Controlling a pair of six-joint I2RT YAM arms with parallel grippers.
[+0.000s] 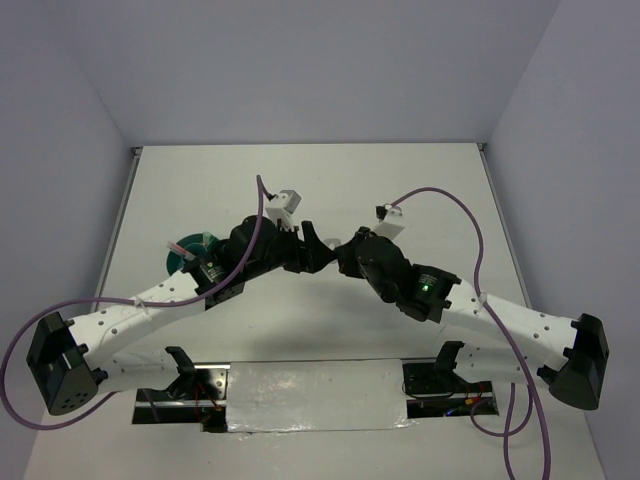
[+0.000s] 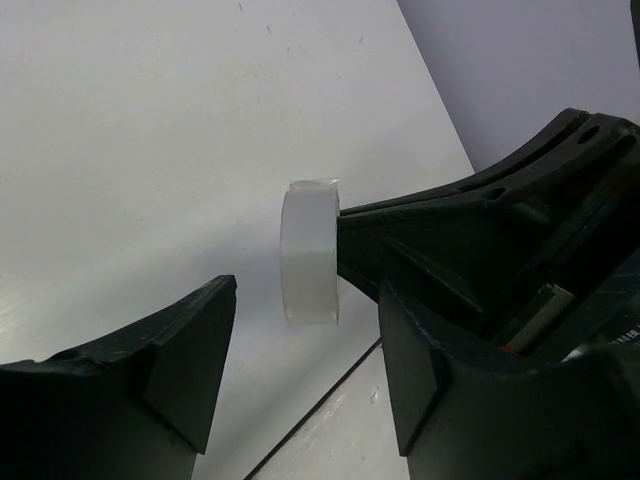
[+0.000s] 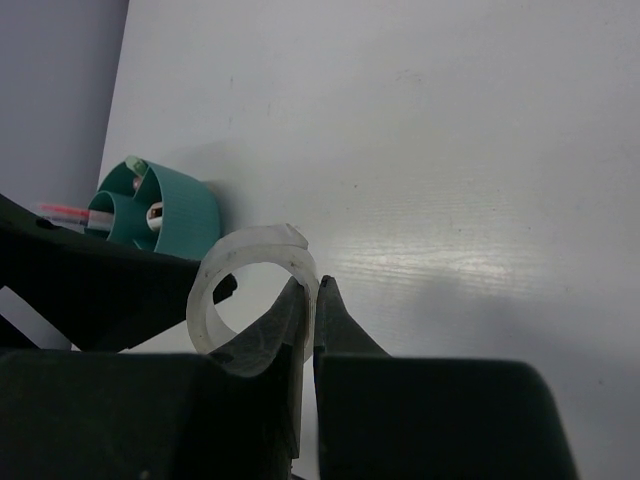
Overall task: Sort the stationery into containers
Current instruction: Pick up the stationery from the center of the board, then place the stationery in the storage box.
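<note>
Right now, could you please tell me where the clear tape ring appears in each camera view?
Top external: faintly visible at the right gripper, mid-picture.
Left wrist: the clear tape ring is at centre, seen edge-on.
Right wrist: lower centre-left, its hole showing.
Shared landmark: the right gripper, which pinches the ring's wall and shows in all three views.

— What colour is the clear tape ring [image 3: 255,243] showing?
— It is looking milky and see-through, over a plain white table [image 1: 400,180].
— And the organizer [image 3: 185,215]?
— It is showing solid teal. The left claw [image 2: 305,350] and right claw [image 3: 318,290] are looking matte black, the cables [image 1: 475,235] purple.
</note>
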